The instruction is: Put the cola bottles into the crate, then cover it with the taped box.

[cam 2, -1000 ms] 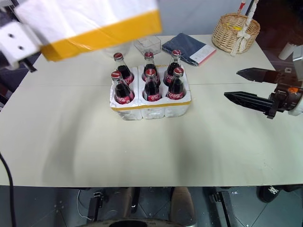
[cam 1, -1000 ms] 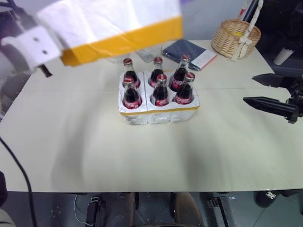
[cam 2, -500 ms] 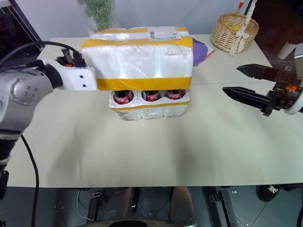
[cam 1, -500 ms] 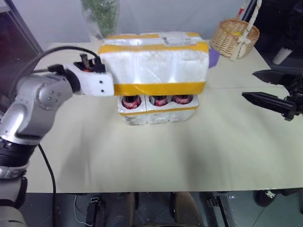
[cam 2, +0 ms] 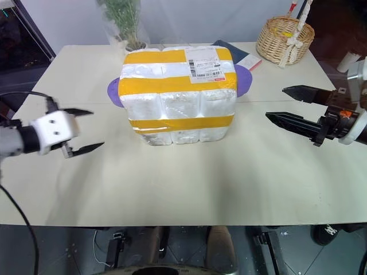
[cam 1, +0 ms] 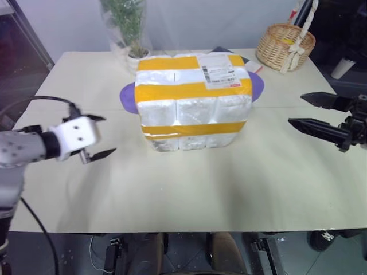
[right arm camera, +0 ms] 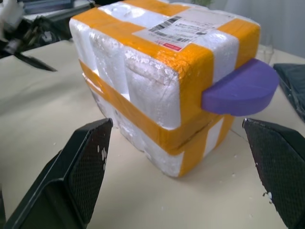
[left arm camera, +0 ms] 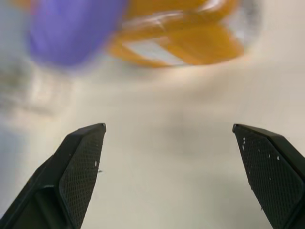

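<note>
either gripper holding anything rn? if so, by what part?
Nothing is held. The left gripper and the right gripper are both open, each clear of the taped box.

Wicker basket (cam 1: 285, 46), potted plant (cam 1: 131, 26), dark notebook (cam 2: 232, 50), table (cam 1: 189, 189)

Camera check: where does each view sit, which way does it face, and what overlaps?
Left/right eye: on the head, looking forward and down over the table; both show the taped box, open left gripper, open right gripper.
Left wrist: along its own fingers toward the box's blurred yellow tape.
Right wrist: along its fingers at the box; shares the shipping label with the eyes.
</note>
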### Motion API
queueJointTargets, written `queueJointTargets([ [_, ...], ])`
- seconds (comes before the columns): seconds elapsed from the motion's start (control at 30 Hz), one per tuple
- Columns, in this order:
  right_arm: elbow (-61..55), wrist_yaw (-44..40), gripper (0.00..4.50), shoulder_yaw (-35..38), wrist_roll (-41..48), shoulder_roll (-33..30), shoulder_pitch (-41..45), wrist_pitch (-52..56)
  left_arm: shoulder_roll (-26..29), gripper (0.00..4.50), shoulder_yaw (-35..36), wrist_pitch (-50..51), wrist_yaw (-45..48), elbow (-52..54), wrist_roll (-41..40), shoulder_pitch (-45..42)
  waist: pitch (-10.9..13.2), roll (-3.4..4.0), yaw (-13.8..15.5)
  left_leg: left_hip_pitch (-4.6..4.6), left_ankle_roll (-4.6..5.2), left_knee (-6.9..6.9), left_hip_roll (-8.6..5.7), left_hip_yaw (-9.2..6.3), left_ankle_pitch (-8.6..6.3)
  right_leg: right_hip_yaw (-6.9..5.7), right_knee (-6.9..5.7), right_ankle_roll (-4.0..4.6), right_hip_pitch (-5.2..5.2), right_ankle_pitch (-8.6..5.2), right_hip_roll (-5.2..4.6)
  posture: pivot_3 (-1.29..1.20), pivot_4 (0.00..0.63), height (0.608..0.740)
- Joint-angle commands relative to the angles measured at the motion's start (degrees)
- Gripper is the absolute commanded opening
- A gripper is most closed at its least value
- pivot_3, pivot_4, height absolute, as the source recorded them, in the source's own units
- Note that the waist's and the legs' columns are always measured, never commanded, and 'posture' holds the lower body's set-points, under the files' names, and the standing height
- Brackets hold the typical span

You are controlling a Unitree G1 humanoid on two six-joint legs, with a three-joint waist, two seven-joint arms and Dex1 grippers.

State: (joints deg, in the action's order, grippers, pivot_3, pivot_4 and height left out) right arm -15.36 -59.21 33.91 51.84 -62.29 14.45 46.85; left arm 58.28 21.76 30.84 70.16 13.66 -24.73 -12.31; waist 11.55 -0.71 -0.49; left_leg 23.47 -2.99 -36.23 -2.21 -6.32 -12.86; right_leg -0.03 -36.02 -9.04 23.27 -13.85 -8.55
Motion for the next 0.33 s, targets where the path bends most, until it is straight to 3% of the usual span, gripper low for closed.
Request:
queueJointTargets([
  [0.03, 0.5, -1.7, 4.5, -0.9, -0.3, -1.1, 0.9, -1.3, 0.3, 4.46, 7.2, 20.2, -1.6, -9.8, -18.9, -14.3, 0.0, -0.07, 0.4, 0.0, 0.0, -0.06, -0.01, -0.13, 0.0, -0.11, -0.02, -0.02, -0.07, -0.01, 0.0, 0.0, 0.15, 0.737],
  [0.13, 1.4, -3.2, 4.5, -3.5, -0.7, -1.3, 2.0, -1.7, 1.7, 4.46, 5.0, 23.8, 0.7, -18.5, -21.3, -23.3, 0.0, -0.05, -0.4, -0.08, 0.0, -0.08, -0.06, -0.16, 0.0, -0.14, -0.02, -0.09, -0.19, -0.04, -0.01, 0.0, 0.15, 0.737],
  [0.33, 3.2, -3.5, 4.5, -8.7, -2.1, -0.7, 6.2, -2.3, 4.0, 4.46, -2.6, 17.5, 5.2, -19.4, -16.9, -24.9, 0.0, 0.03, -1.6, -0.08, -0.01, 0.12, 0.0, -0.07, 0.0, -0.05, -0.07, -0.01, 0.01, -0.08, 0.03, 0.0, 0.15, 0.737],
])
